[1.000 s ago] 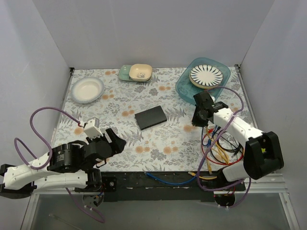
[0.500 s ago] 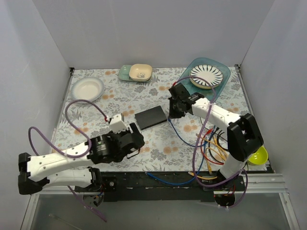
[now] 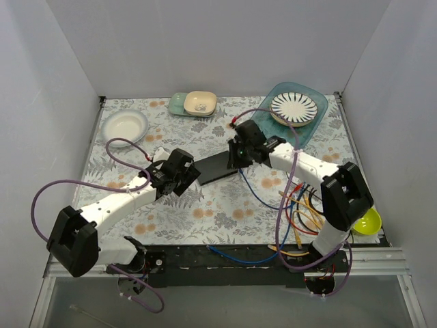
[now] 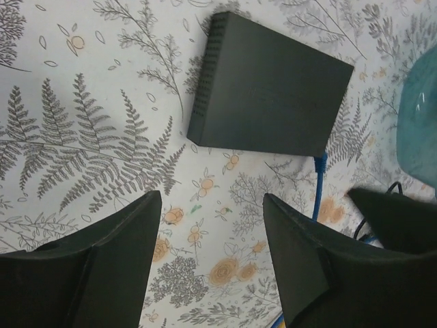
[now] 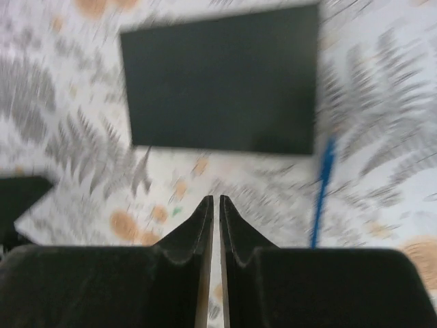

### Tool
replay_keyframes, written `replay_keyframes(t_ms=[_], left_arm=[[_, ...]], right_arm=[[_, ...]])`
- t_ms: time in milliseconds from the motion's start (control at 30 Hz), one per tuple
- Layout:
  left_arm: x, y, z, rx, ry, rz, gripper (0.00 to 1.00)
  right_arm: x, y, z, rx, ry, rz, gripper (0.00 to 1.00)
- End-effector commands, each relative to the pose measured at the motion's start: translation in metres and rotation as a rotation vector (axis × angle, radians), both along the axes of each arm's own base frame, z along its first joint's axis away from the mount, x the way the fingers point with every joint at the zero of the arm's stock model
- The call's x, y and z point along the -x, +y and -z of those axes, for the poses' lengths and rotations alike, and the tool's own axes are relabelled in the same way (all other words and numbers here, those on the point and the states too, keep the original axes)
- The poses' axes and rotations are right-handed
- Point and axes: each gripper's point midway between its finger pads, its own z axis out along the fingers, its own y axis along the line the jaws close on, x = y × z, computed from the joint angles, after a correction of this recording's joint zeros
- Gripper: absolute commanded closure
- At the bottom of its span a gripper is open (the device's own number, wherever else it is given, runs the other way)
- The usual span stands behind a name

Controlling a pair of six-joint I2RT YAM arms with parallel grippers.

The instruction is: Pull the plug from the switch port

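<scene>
Both arms have swung in from the sides of the floral-patterned table (image 3: 225,205) and now flank the one flat, matte black rectangular box (image 3: 217,166) at its middle. The left tool (image 4: 212,201) hovers just short of the box, fingers spread wide, empty. The right tool (image 5: 216,201) — pinched almost closed on nothing — points down beside it. A single blue cable runs by the box edge facing the tools.
</scene>
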Motion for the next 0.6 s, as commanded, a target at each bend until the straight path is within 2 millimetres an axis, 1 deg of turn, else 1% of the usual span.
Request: replay_keyframes(t_ms=[0,33,67,100,133,167,233,267,300,333,367,400,433,467,533,567], left_arm=[[-0.003,0.01,0.027,0.147,0.107,-0.051,0.4],[-0.003,0.014,0.03,0.165,0.124,-0.068,0.41],[-0.007,0.024,0.032,0.174,0.125,-0.093,0.42],[-0.006,0.028,0.033,0.174,0.112,-0.097,0.42],[-0.006,0.032,0.032,0.174,0.104,-0.105,0.42],[-0.007,0.037,0.033,0.174,0.101,-0.113,0.42],[-0.008,0.039,0.037,0.171,0.109,-0.112,0.42],[-0.008,0.039,0.039,0.165,0.117,-0.109,0.42],[-0.01,0.036,0.039,0.173,0.115,-0.101,0.42],[-0.009,0.033,0.043,0.18,0.131,-0.092,0.42],[-0.01,0.031,0.045,0.185,0.136,-0.091,0.42],[-0.012,0.029,0.044,0.191,0.134,-0.087,0.43],[-0.013,0.029,0.047,0.184,0.142,-0.092,0.43],[-0.015,0.03,0.048,0.179,0.146,-0.096,0.43],[-0.018,0.032,0.053,0.172,0.164,-0.111,0.43],[-0.018,0.032,0.06,0.172,0.19,-0.115,0.43]], right_arm=[[0.068,0.021,0.016,-0.05,0.083,-0.144,0.86],[0.084,0.011,0.037,-0.022,0.137,-0.141,0.87],[0.09,0.007,0.044,-0.013,0.155,-0.131,0.87],[0.094,0.001,0.05,-0.001,0.158,-0.118,0.88],[0.099,-0.009,0.061,0.024,0.175,-0.095,0.89],[0.096,-0.018,0.066,0.041,0.179,-0.061,0.89],[0.087,-0.034,0.07,0.052,0.196,0.015,0.92],[0.073,-0.051,0.072,0.062,0.209,0.087,0.93],[0.062,-0.063,0.072,0.074,0.202,0.134,0.93],[0.051,-0.071,0.07,0.075,0.194,0.164,0.93],[0.031,-0.084,0.067,0.071,0.185,0.216,0.93],[0.018,-0.087,0.065,0.067,0.173,0.228,0.93],[0.01,-0.089,0.066,0.07,0.181,0.233,0.93],[-0.012,-0.087,0.064,0.073,0.176,0.232,0.93],[-0.021,-0.082,0.069,0.087,0.201,0.209,0.93],[-0.026,-0.078,0.079,0.094,0.221,0.203,0.93]])
